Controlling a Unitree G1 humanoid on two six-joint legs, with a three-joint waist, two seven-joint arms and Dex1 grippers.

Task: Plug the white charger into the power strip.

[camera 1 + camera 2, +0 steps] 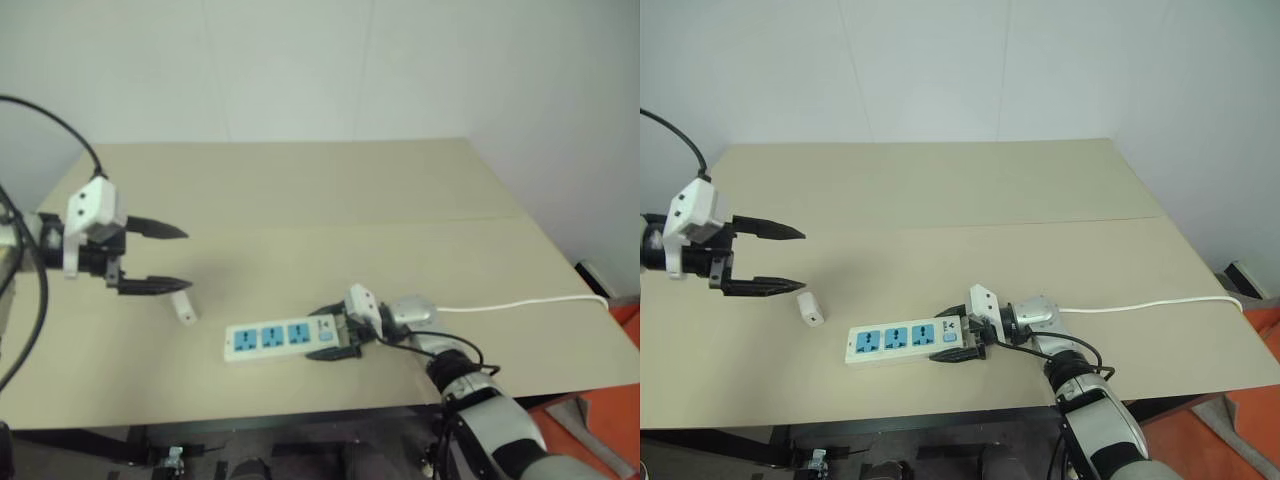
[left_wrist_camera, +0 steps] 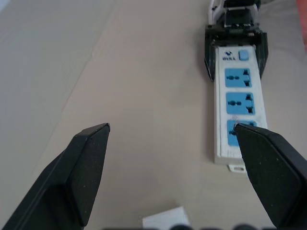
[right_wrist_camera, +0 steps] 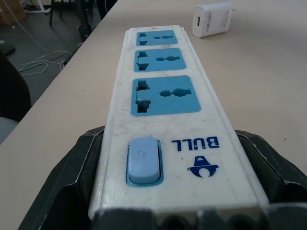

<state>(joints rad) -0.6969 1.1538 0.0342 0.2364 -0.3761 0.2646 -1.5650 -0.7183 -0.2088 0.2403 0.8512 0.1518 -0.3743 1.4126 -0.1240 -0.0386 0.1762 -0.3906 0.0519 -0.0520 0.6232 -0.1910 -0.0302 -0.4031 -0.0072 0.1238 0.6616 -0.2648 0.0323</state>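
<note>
while the right gripper [image 1: 962,345] already clamps the switch end of the power strip [image 1: 902,340], with a black finger pressed against each long side, the plugging itself has not begun. the white charger [image 1: 810,308] lies loose on the table [image 1: 970,190], touched by nothing, so picking it up, turning its prongs toward a socket and pushing it home are all left to do. my judgement is that the task is in its early part: the strip is steadied, the charger not yet taken.

the left gripper [image 1: 780,260] hovers above the table with its two black fingers spread wide and nothing between them; the charger sits just beside it at about 4 o'clock from the fingertips. from the charger, the free end of the strip lies near, at roughly 4 o'clock.

the charger is a small white block, lying tilted on its side; the right wrist view shows a port on one face and what look like prongs at one end, though i cannot make them out clearly. the strip is a long white bar lying flat near the front edge of the table, with three blue socket faces, all empty, a pale blue switch and a blue printed mark at the held end. a thin white cord [image 1: 1140,306] runs off toward 3 o'clock.
</note>
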